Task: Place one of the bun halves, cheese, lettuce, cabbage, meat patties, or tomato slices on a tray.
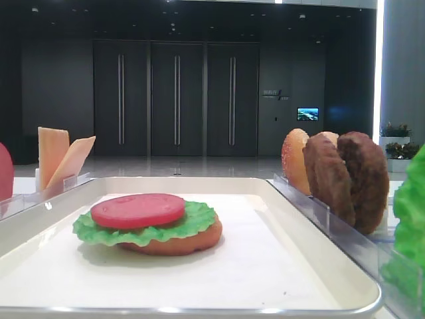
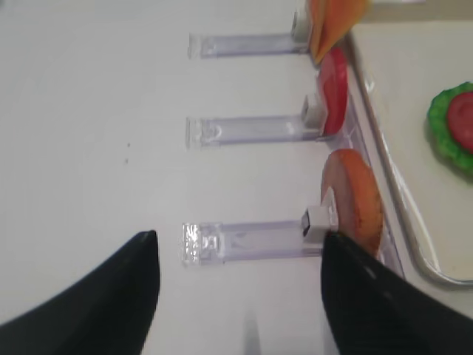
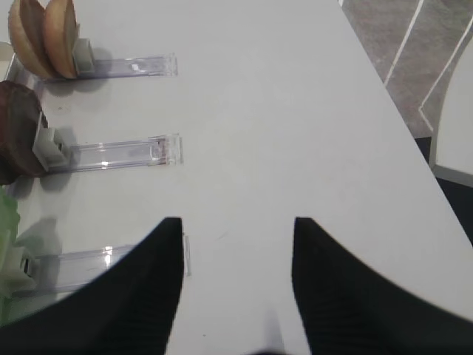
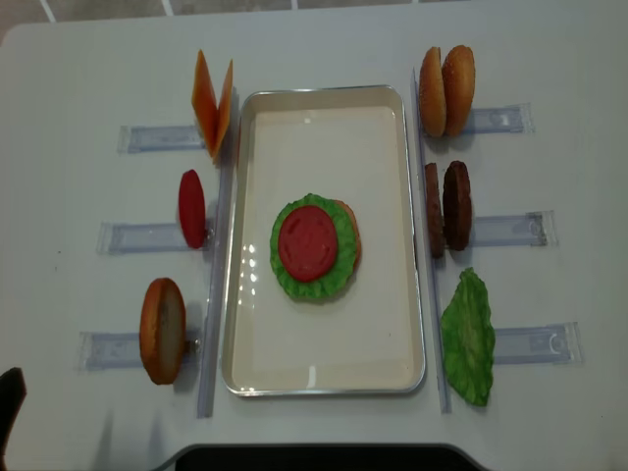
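On the white tray [image 4: 324,91] lies a bun half [image 1: 174,243] with lettuce [image 4: 294,285] and a tomato slice [image 4: 307,242] stacked on it. Left of the tray, cheese [image 4: 211,103], a tomato slice [image 4: 191,208] and a bun half [image 4: 162,329] stand in racks. To the right stand two bun halves [image 4: 446,90], meat patties [image 4: 446,206] and a green leaf [image 4: 468,337]. My left gripper [image 2: 238,244] is open over the table, its right finger beside the rack's bun half [image 2: 355,200]. My right gripper [image 3: 236,222] is open above bare table.
Clear plastic racks [image 4: 147,235] stick out from both long sides of the tray. The right wrist view shows the table's edge [image 3: 392,96] with floor beyond it. A dark robot base [image 4: 314,456] sits at the table's near edge.
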Action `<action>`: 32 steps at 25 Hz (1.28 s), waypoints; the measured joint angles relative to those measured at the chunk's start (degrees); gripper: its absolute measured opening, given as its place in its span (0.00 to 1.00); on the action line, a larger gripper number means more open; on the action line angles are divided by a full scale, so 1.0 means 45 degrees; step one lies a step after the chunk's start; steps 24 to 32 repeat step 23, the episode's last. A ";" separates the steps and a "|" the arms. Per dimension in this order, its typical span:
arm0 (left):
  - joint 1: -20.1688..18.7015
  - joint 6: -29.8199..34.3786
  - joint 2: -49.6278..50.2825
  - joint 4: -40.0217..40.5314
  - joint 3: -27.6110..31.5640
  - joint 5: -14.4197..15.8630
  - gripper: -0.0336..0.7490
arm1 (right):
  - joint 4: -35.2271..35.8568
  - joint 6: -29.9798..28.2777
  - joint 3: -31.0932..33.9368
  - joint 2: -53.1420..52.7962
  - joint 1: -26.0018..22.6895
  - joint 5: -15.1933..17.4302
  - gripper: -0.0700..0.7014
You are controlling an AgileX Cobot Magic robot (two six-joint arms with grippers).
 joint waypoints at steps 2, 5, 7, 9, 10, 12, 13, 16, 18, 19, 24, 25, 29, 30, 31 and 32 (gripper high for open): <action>0.0000 0.0242 -0.0410 -0.0105 0.0010 0.0028 0.71 | 0.0000 0.0000 0.0000 0.0000 0.0000 0.0000 0.52; 0.0000 0.0652 -0.0423 -0.0378 0.0010 0.0028 0.71 | 0.0000 0.0000 0.0000 0.0000 0.0000 0.0000 0.52; 0.0000 0.0731 -0.0423 -0.0460 0.0042 0.0028 0.71 | 0.0000 0.0000 0.0000 0.0000 0.0000 0.0000 0.52; 0.0000 0.0745 -0.0423 -0.0514 0.0054 0.0028 0.71 | 0.0000 0.0000 0.0000 0.0000 0.0000 0.0000 0.52; 0.0000 0.0756 -0.0423 -0.0513 0.0054 0.0028 0.71 | 0.0000 0.0000 0.0000 0.0000 0.0000 0.0000 0.52; 0.0000 0.0756 -0.0423 -0.0513 0.0054 0.0028 0.71 | 0.0000 0.0000 0.0000 0.0000 0.0000 0.0000 0.52; 0.0000 0.0759 -0.0423 -0.0513 0.0054 0.0028 0.71 | 0.0000 0.0000 0.0000 0.0000 0.0000 0.0000 0.52; 0.0000 0.0769 -0.0423 -0.0513 0.0054 0.0028 0.71 | 0.0000 0.0000 0.0000 0.0000 0.0000 0.0000 0.52; 0.0000 0.0772 -0.0423 -0.0513 0.0054 0.0028 0.71 | 0.0000 0.0000 0.0000 0.0000 0.0000 0.0000 0.52; 0.0000 0.0772 -0.0423 -0.0513 0.0054 0.0028 0.71 | 0.0000 0.0000 0.0000 0.0000 0.0000 0.0000 0.52; 0.0000 0.0783 -0.0423 -0.0513 0.0054 0.0028 0.70 | 0.0000 0.0000 0.0000 0.0000 0.0000 0.0000 0.52; 0.0000 0.0783 -0.0423 -0.0513 0.0054 0.0028 0.70 | 0.0000 0.0000 0.0000 0.0000 0.0000 0.0000 0.52; 0.0000 0.0783 -0.0423 -0.0513 0.0054 0.0028 0.70 | 0.0000 0.0000 0.0000 0.0000 0.0000 0.0000 0.52; 0.0000 0.0783 -0.0423 -0.0513 0.0054 0.0028 0.70 | 0.0000 0.0000 0.0000 0.0000 0.0000 0.0000 0.52; 0.0000 0.0783 -0.0423 -0.0513 0.0054 0.0028 0.70 | 0.0000 0.0000 0.0000 0.0000 0.0000 0.0000 0.52; 0.0000 0.0783 -0.0423 -0.0513 0.0054 0.0028 0.70 | 0.0000 0.0000 0.0000 0.0000 0.0000 0.0000 0.52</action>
